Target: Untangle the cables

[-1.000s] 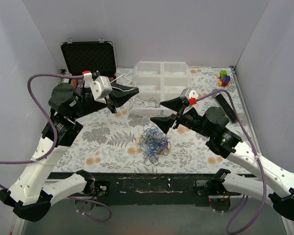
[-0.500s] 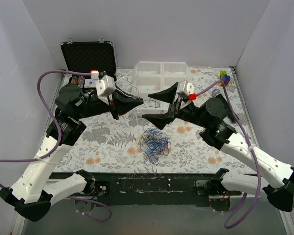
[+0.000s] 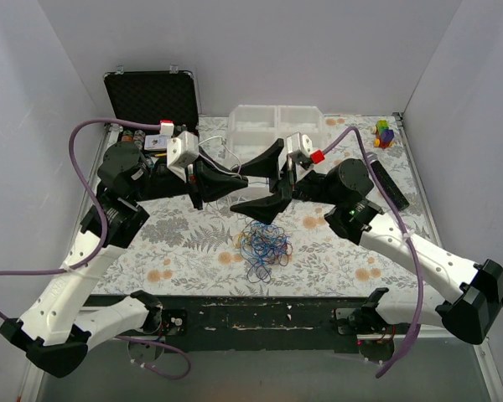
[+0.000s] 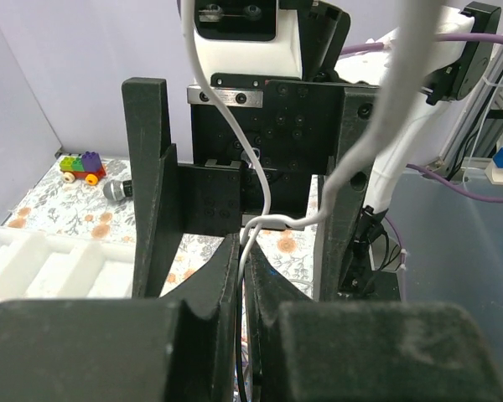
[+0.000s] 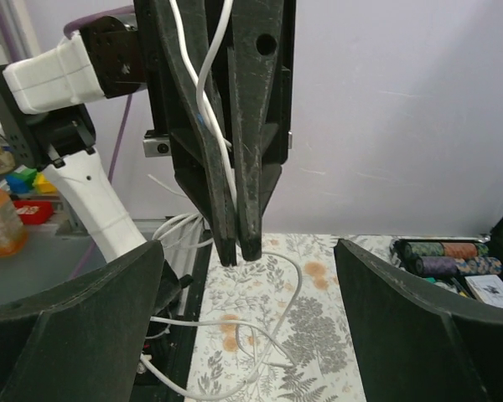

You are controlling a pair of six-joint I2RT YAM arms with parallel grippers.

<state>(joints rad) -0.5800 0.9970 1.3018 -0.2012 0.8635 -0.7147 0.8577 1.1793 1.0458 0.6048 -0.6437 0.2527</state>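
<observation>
In mid-frame my left gripper pinches a thin white cord. My right gripper gapes facing it, above the multicoloured wire-loop tangle.

Multicoloured cables; one tangled heap

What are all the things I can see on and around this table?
tangle of cables: one bundle; blue, orange, red, yellow, black; table centre
white cable: one; white; pinched by the left gripper, trailing onto the table
case: one; black, open; back left
compartment box: one; clear white; back centre
toy blocks: one cluster; multicoloured; back right corner
stick-shaped object: one; black; right side
tablecloth: one; floral; covering the table
left gripper: one; black; shut on the white cable
right gripper: one; black; open around the left gripper's tip
</observation>
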